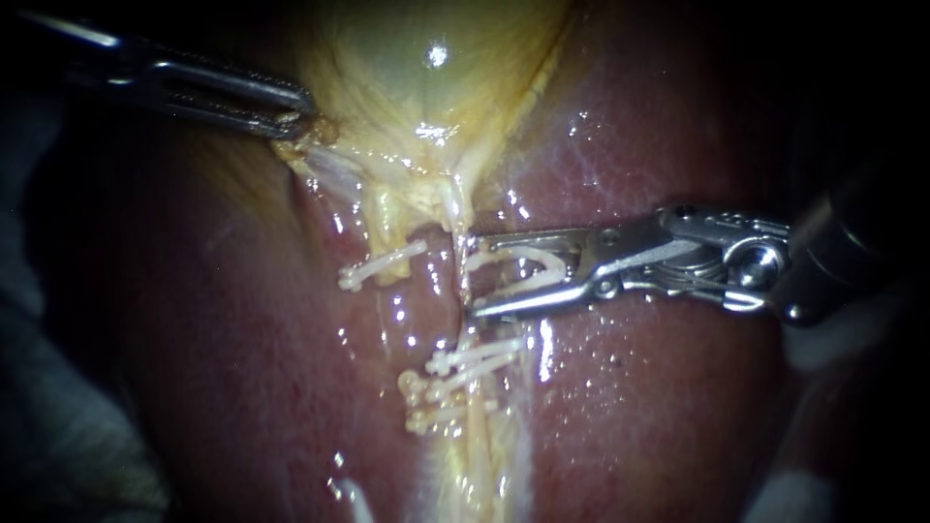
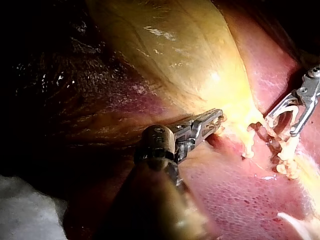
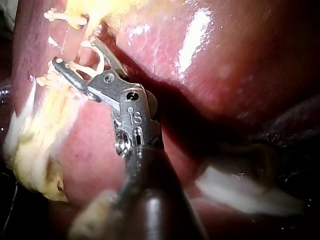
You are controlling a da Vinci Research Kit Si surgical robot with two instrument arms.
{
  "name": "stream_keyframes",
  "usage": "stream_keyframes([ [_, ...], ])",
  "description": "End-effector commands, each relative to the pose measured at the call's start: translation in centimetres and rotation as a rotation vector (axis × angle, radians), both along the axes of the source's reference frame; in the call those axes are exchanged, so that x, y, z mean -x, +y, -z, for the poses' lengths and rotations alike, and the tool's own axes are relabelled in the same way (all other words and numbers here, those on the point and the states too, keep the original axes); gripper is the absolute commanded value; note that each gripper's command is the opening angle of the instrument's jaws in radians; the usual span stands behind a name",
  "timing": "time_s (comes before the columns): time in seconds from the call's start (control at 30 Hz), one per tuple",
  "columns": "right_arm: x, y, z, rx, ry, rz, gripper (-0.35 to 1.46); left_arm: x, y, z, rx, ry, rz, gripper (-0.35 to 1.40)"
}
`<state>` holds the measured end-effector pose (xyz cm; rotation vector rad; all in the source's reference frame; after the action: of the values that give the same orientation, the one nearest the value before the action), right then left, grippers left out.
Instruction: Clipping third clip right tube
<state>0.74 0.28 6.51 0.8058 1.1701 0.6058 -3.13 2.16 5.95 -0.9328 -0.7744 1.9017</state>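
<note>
Jaws of my right instrument (image 1: 467, 273) stand wide, both holding a white clip (image 1: 528, 263), with their tips at the right tube (image 1: 453, 208), just above the closed clips (image 1: 475, 356) on it. My left instrument (image 1: 295, 114) (its wrist view shows this best) has its jaws clamped on the gallbladder (image 1: 426, 68) edge.

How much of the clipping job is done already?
Done: white clips already pinch the right tube lower down. In hand: the right instrument holds an open clip at that tube, while the left instrument grips the gallbladder. Left: squeezing this clip shut.
</note>
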Motion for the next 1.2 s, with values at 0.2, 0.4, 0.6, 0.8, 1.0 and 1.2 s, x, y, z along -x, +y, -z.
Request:
stream_keyframes([
  [0.2,-0.08,-0.01,-0.03,-0.010,-0.001,-0.002,0.48,0.00,0.00,0.00,0.001,0.001,0.001,-0.35],
  [0.4,-0.14,-0.04,-0.09,-0.028,-0.008,-0.008,0.48,0.00,0.00,0.00,0.001,0.001,0.001,-0.35],
  [0.6,-0.13,-0.04,-0.20,-0.034,-0.012,-0.010,0.48,0.00,0.00,0.00,0.001,0.001,0.001,-0.35],
  [0.8,-0.08,-0.03,-0.23,-0.039,-0.010,-0.010,0.48,0.00,0.00,0.00,0.001,0.001,0.001,-0.35],
  [1.0,0.00,-0.02,-0.24,-0.045,-0.011,-0.006,0.48,0.00,0.00,0.00,0.001,0.001,0.001,-0.35],
  [1.2,0.04,0.01,-0.28,-0.044,-0.016,-0.001,0.48,0.00,0.00,0.00,0.001,0.001,0.001,-0.35],
])
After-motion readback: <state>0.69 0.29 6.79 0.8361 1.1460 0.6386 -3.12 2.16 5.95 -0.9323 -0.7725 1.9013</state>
